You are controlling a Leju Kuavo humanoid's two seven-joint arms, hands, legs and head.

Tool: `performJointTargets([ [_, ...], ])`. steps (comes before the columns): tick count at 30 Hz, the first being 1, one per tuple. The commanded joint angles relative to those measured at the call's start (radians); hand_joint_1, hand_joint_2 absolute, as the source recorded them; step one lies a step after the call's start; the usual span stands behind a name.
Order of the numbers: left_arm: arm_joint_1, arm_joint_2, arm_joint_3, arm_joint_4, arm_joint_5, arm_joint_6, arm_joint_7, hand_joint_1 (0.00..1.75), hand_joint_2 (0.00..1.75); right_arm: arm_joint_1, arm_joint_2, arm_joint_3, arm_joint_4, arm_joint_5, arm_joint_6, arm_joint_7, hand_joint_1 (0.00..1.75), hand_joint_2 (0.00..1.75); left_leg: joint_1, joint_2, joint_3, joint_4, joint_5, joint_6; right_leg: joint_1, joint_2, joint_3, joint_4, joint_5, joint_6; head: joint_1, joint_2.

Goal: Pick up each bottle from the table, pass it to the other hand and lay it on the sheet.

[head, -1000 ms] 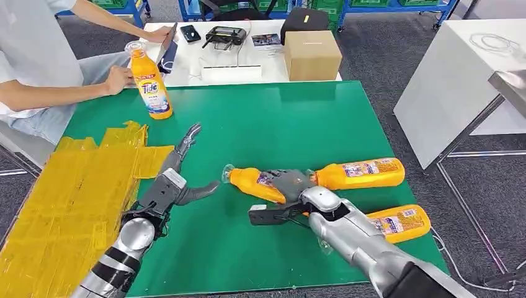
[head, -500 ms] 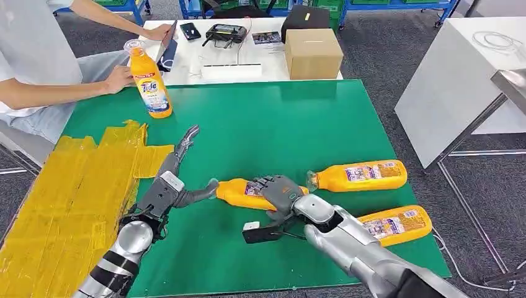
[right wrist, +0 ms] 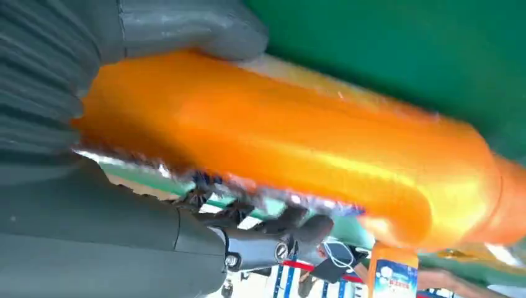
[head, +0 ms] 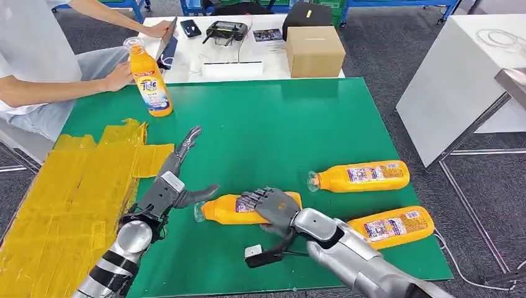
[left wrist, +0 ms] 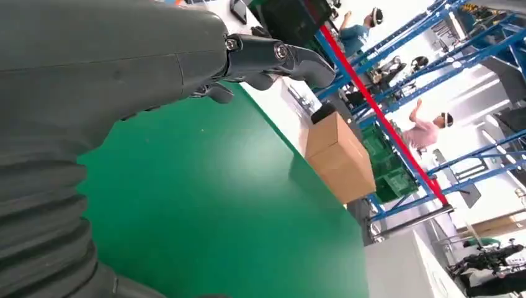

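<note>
Orange plastic detergent bottle (head: 239, 209) lying sideways, lower centre of frame, over green table mat (head: 267, 130), cap toward left. Right hand (head: 273, 208) open over its body, having just released it. Left hand (head: 177, 180) just left of cap, fingers spread, nothing held. Crinkled yellow sheet (head: 68, 198) at left edge.

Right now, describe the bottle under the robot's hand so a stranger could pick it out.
On the green table, near its front edge, three orange bottles lie on their sides. It is the leftmost one, the bottle just released, cap pointing toward the yellow sheet. It alone has the open right hand over it.
</note>
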Motion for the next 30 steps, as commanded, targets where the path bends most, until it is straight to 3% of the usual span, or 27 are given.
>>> performJointTargets([
  [1,0.012,0.0,0.035,0.007,-0.01,-0.004,0.014,0.0,1.75,0.051,-0.014,-0.032,-0.045,0.051,-0.019,0.065,0.0,1.75,0.001,-0.003,-0.002,-0.001,0.0,0.0,0.001,-0.002,0.0,-0.001,0.0,-0.001,0.0,0.0],
  [9,0.027,-0.005,0.055,-0.005,-0.027,-0.005,0.023,0.0,1.75,0.091,-0.008,-0.093,-0.132,0.136,-0.052,0.121,0.0,1.75,0.001,-0.003,-0.003,0.0,0.0,0.0,0.0,-0.004,-0.001,-0.001,0.0,0.0,0.0,0.0],
  [14,0.058,-0.005,0.08,-0.033,-0.042,-0.001,0.031,0.0,1.75,0.141,-0.008,-0.153,-0.276,0.173,-0.064,0.171,0.0,1.75,0.0,-0.003,-0.005,0.0,0.0,0.0,0.0,-0.004,-0.003,0.0,-0.001,-0.001,0.0,0.0],
  [22,0.124,-0.003,0.125,-0.086,-0.066,0.008,0.039,0.0,1.75,0.229,-0.014,-0.208,-0.385,0.117,0.057,0.253,0.0,1.75,0.001,-0.005,-0.008,0.0,-0.001,-0.001,0.001,-0.004,-0.006,-0.001,-0.001,-0.001,0.0,0.0],
  [30,0.149,-0.005,0.143,-0.101,-0.079,0.008,0.042,0.0,1.75,0.258,-0.035,-0.218,-0.399,0.104,0.085,0.297,0.0,1.75,0.001,-0.004,-0.012,0.0,-0.001,0.0,0.001,-0.004,-0.01,-0.001,-0.001,-0.001,0.0,0.0],
])
